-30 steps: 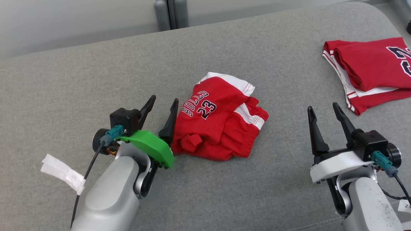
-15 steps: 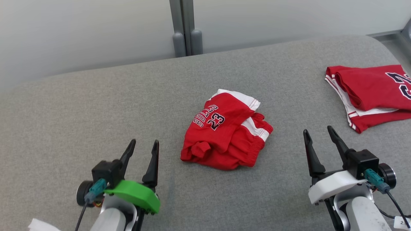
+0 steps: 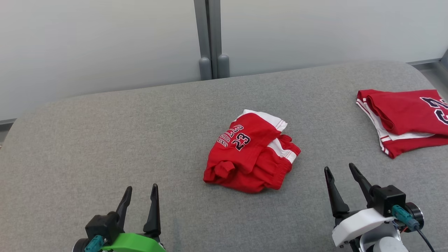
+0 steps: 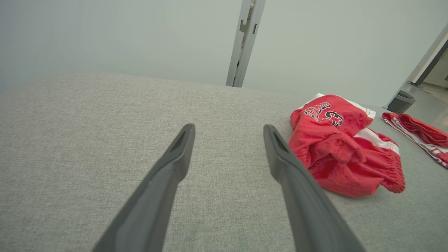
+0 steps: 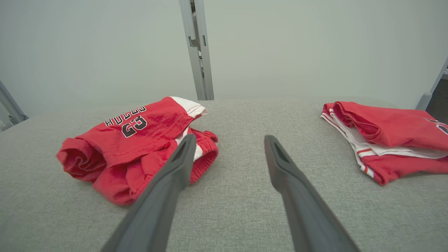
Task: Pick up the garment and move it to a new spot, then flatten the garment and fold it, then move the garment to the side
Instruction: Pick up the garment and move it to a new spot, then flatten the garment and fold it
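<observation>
A grey fabric-covered table (image 3: 105, 140) spreads before pale wall panels (image 3: 87, 42), which meet at a grey post (image 3: 210, 35) behind its far edge. At the table's far right lies a second red garment (image 3: 406, 115), folded flat, with white striped trim and part of a dark number showing. It runs off the right edge of the head view and sits well apart from the task's piece. Only bare grey fabric lies between each pair of fingers and the garment (image 3: 250, 154).

The left fingers (image 3: 153, 210) rise from a green mount (image 3: 134, 243) at the lower left of the head view, spread apart and holding nothing. The right fingers (image 3: 336, 204) rise from a white mount (image 3: 353, 222) at the lower right, likewise spread and empty.

The garment rests near the middle of the table, ahead and to the right of the left fingers and ahead and to the left of the right ones. It touches neither and lies somewhat nearer the right pair.

It is a crumpled red heap with layers bunched over one another. The top fold carries "BULLS 23" in dark lettering, white panels show at its far edge and middle, a gathered elastic hem lies on the right, and a rolled lump sits at the near left corner.
</observation>
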Controlling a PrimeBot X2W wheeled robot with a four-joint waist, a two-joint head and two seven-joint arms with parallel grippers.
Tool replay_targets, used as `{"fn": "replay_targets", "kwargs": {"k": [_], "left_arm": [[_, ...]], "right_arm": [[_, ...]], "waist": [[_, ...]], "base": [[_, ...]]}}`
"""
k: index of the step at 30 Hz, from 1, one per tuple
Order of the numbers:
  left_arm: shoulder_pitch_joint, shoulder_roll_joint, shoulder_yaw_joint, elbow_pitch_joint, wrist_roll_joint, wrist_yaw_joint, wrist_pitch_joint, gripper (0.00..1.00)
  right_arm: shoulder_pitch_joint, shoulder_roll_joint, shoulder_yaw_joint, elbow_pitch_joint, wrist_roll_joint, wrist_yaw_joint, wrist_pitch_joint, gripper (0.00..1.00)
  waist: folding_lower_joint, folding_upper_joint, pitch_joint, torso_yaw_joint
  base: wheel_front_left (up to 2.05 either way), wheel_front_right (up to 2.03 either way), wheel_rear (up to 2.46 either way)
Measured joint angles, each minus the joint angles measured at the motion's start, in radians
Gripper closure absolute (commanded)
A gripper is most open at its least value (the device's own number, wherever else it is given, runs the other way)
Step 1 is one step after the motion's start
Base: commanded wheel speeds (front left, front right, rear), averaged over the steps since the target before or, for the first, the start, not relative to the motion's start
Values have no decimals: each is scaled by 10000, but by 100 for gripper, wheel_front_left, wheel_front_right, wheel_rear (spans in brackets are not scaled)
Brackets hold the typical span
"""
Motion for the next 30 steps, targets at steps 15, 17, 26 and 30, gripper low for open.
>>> {"fn": "replay_targets", "kwargs": {"k": [15,17,26,30], "left_arm": [[220,-161,171,-244,372,-151,0,0],[220,-165,180,-242,395,-176,0,0],[220,-173,201,-94,357,-199,0,0],[220,-176,188,-82,337,-228,0,0]], "right_arm": [[107,-2,90,169,42,0,0,0],[106,0,92,182,42,0,0,0],[100,0,94,238,58,0,0,0],[93,0,82,251,58,0,0,0]], "waist": [[0,0,-89,-43],[0,0,-87,-32],[0,0,-69,-5],[0,0,-45,-6]], "base": [[0,0,0],[0,0,0],[0,0,0],[0,0,0]]}}
